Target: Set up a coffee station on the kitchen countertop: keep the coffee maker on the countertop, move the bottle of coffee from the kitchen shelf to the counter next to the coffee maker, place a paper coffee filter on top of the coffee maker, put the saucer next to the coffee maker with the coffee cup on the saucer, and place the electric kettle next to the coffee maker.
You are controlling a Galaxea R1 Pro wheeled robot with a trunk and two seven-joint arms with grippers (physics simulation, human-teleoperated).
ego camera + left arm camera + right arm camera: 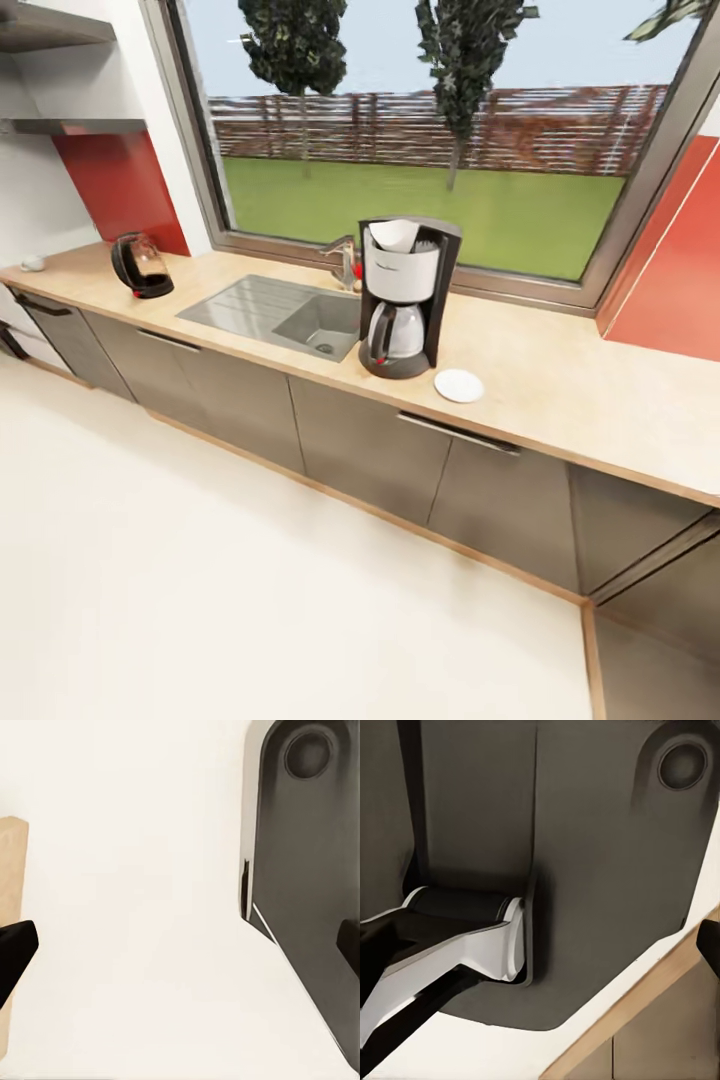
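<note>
You've got both hands spread and empty down by the base, the electric kettle [141, 265] sitting well apart from the coffee maker [405, 297] along the tabletop [560, 385], and a rushed reach could tip it.

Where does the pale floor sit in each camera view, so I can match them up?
Head view: floor spreads over the lower half, below the cabinets.
Left wrist view: floor across the middle, beside the dark robot base.
Right wrist view: floor a slanted band under that base.
Shared landmark: wood strip bordering the floor.
</note>
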